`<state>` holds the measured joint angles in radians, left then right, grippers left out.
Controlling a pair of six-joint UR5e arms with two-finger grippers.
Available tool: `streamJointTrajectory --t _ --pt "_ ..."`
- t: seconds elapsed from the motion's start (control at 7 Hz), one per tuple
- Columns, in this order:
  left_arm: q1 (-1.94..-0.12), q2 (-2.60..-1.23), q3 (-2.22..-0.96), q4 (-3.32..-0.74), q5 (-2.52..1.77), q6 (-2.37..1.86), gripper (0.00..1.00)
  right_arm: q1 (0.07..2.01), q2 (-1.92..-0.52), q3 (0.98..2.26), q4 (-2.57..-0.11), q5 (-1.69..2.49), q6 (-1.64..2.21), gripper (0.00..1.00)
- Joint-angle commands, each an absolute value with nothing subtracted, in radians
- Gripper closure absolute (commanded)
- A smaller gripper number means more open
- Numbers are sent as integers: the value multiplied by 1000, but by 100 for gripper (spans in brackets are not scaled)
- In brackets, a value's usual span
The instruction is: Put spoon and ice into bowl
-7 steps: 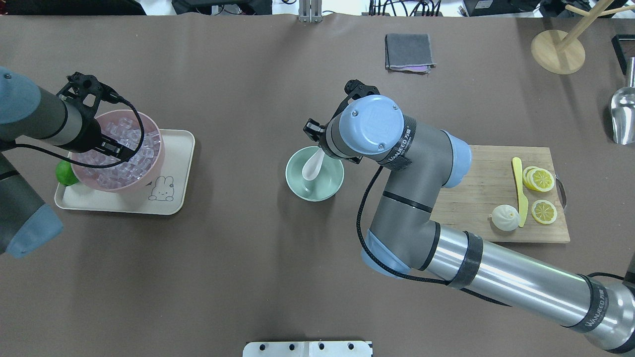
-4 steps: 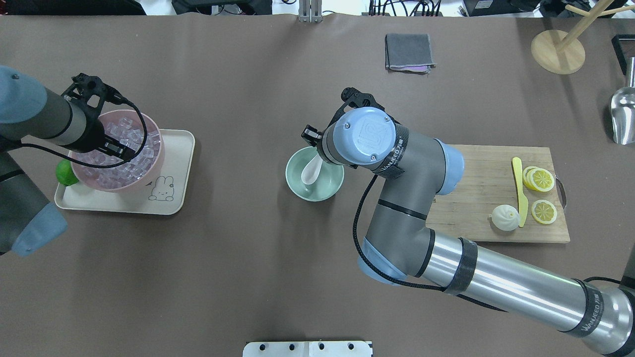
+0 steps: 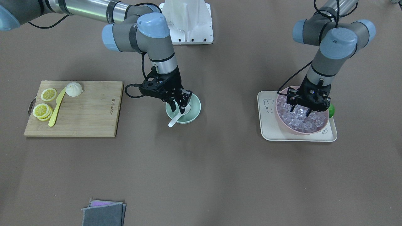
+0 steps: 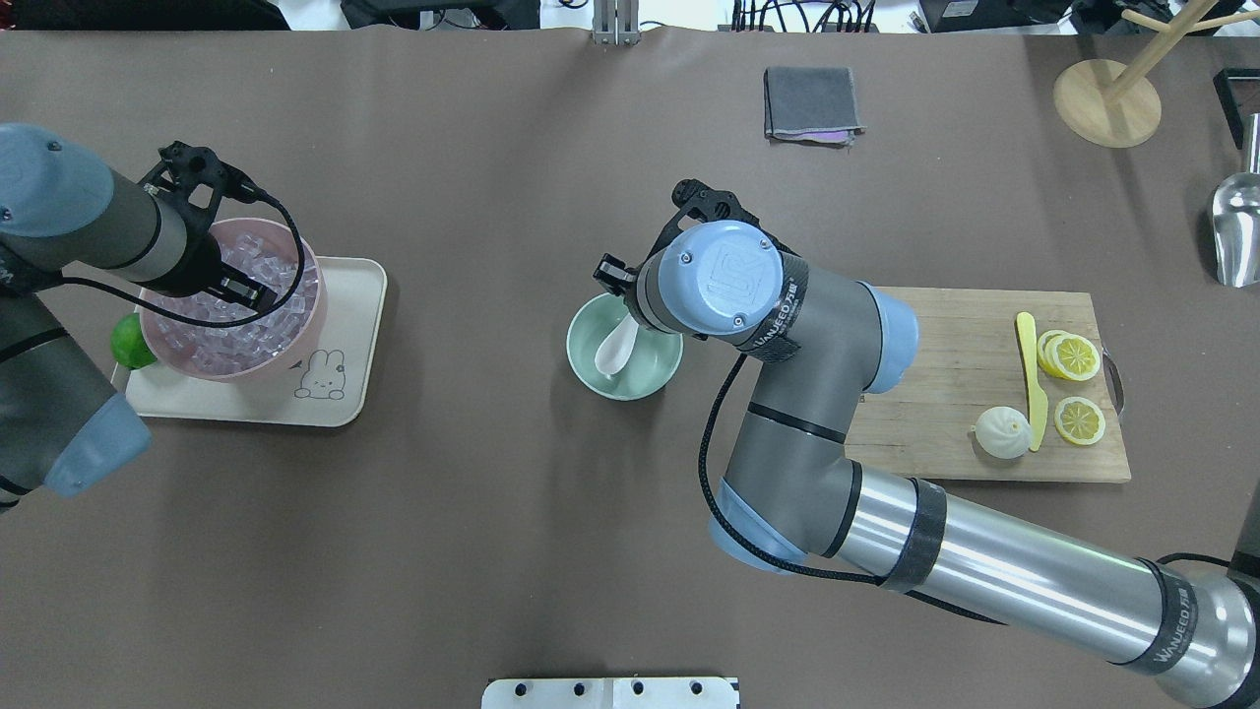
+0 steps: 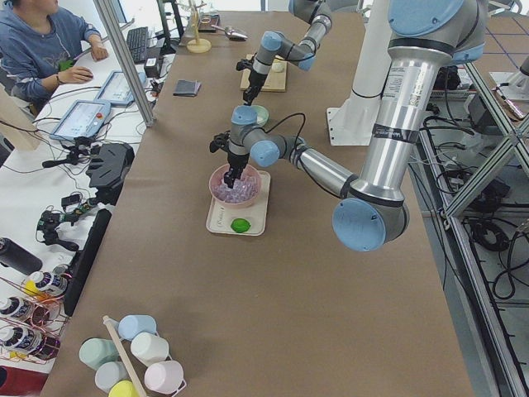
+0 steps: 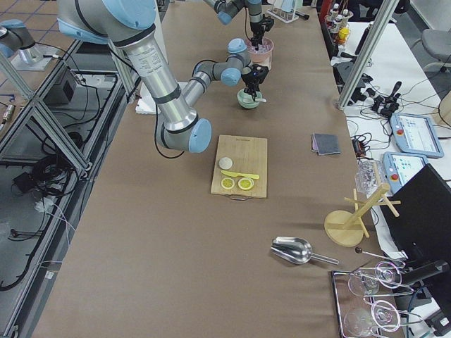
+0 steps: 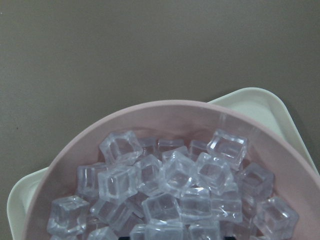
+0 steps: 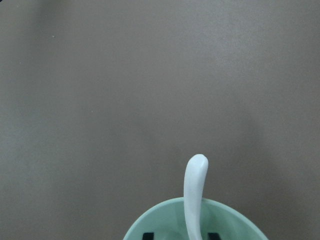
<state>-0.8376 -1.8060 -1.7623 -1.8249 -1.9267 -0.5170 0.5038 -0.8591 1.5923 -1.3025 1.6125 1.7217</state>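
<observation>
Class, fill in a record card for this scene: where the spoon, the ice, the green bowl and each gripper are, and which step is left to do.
spoon: lies in the mint-green bowl, handle out over the rim
mint-green bowl: on the table, no ice seen in it
ice: heaped in the pink bowl on the cream tray
right gripper: open, at the mint-green bowl, one finger on either side of the spoon
left gripper: open, over the ice
left to do: ice into the mint-green bowl

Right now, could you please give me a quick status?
Right hand open over bowl, spoon inside. Left hand open over ice in pink bowl; none seen in bowl yet. No obstacle seen between bowls.
</observation>
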Motion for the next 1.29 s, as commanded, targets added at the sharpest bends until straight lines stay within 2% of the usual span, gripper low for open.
streamJointTrajectory --t 0.0,0.43,0.57,0.86,1.0,1.14 --pt "-842 -1807 -1758 -1825 -1927 -517 100 518 -868 1656 -1351 1643 1680 0" --pt "-861 -1822 -1798 -1763 -1943 -517 100 546 -880 1696 -1384 1674 1678 0" --pt "-862 -1863 -1837 -1725 -1945 -528 100 563 -944 1765 -1385 1695 1666 0" --pt "-848 -2067 -1859 -1498 -1973 -651 100 667 -1120 1911 -1384 1800 1504 0" --pt "-781 -2122 -1844 -1494 -1970 -767 100 730 -1176 1927 -1382 1862 1408 0" --pt "-731 -2229 -1768 -1497 -1967 -901 100 786 -1236 1931 -1379 1903 1294 0"
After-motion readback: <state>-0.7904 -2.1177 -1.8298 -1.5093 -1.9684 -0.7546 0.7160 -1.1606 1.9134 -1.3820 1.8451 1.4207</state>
